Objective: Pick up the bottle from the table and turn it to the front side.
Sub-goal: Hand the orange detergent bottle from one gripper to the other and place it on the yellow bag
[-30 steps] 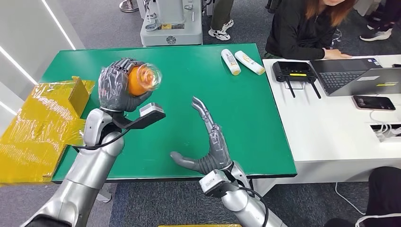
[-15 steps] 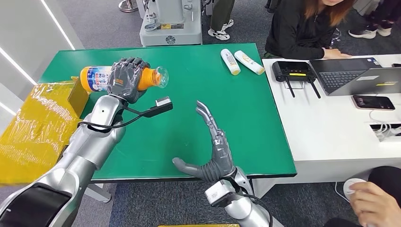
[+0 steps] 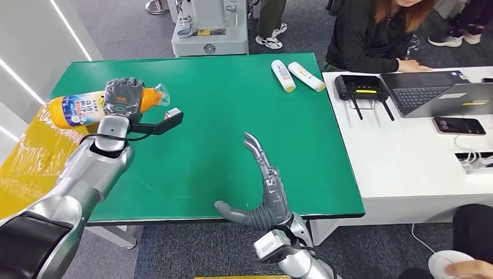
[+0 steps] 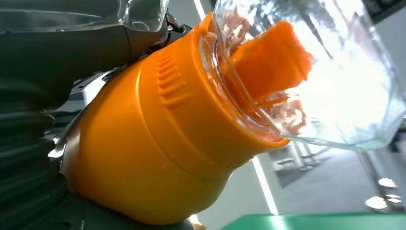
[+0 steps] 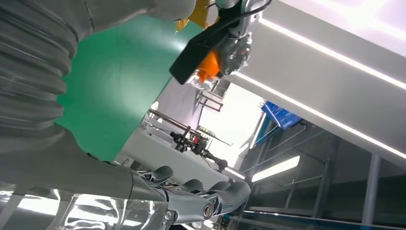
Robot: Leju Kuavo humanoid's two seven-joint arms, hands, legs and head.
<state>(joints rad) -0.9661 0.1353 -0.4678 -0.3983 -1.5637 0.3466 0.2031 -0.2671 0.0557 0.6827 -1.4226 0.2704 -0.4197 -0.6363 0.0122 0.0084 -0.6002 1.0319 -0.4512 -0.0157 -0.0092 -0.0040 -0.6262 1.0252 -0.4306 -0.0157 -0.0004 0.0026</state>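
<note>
The orange plastic bottle with a white-and-blue label and a clear cap is off the green table, lying on its side in the air above the table's ten o'clock corner. The left hand wraps around its shoulder, near the neck, cap end pointing toward three o'clock and base toward nine. The left wrist view shows the orange shoulder and clear cap close up, pressed against the grey palm. The label faces up toward the head camera, so the pick-up looks done and the turning step seems to be in hand, perhaps near its end.

The right hand hangs over the table's six o'clock edge, holding nothing, fingers stretched out and thumb spread.

Next, I judge, the wrist should roll only enough to square the label to the front, with a firm grip, since the hold sits far from the bottle's heavy base.
</note>
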